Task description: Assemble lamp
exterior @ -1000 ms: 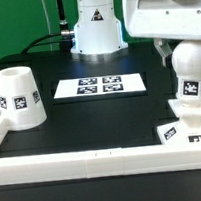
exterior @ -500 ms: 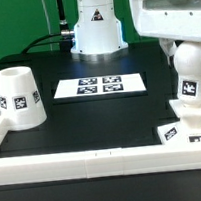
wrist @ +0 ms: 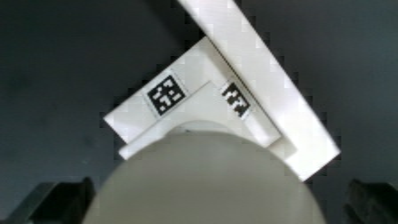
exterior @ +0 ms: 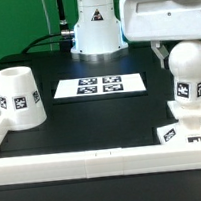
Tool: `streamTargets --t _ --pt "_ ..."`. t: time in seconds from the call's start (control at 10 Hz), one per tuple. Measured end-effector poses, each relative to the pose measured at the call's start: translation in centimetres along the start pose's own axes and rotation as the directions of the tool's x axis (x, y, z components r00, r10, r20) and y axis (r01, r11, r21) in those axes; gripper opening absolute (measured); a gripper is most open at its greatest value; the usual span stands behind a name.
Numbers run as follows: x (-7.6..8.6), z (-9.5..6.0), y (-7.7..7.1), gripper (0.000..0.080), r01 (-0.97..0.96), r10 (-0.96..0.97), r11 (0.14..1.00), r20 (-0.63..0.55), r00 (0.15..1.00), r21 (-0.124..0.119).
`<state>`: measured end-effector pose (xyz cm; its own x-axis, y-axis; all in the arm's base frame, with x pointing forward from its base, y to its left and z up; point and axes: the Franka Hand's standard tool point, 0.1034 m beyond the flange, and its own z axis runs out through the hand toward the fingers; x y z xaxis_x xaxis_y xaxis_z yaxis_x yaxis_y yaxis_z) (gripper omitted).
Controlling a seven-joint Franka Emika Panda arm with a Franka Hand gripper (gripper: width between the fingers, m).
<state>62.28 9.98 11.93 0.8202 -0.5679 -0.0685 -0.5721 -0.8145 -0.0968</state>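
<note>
The white rounded bulb [exterior: 188,77] stands upright on the small square base [exterior: 175,133] at the exterior view's right, against the front rail. My gripper [exterior: 180,50] hangs straight over the bulb's top. In the wrist view the bulb [wrist: 199,175] fills the space between the two dark fingers [wrist: 64,200], with narrow dark gaps on both sides, so the gripper [wrist: 214,205] is open around it. Below the bulb the base [wrist: 178,100] shows two tags. The truncated-cone shade [exterior: 19,97] stands alone at the exterior view's left.
A long white rail [exterior: 85,162] runs along the table's front and turns back at the left, beside the shade. The marker board [exterior: 99,86] lies flat in the middle. The arm's white pedestal [exterior: 95,29] stands behind it.
The hand turned slightly in place. The bulb's tag now faces differently and more of its rounded top shows.
</note>
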Motion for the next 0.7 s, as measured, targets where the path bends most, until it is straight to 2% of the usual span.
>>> streamTargets --t 0.3,0.4,0.7 --pt "-0.01 0.06 0.03 0.0698 0.208 -0.208 0.978 0.001 0.978 0.001" --pt "0.03 0.06 0.08 0.0698 0.315 -0.315 0.949 -0.002 0.949 -0.006" --pt "0.38 -0.13 0.24 0.0698 0.633 -0.633 0.773 -0.002 0.774 -0.037"
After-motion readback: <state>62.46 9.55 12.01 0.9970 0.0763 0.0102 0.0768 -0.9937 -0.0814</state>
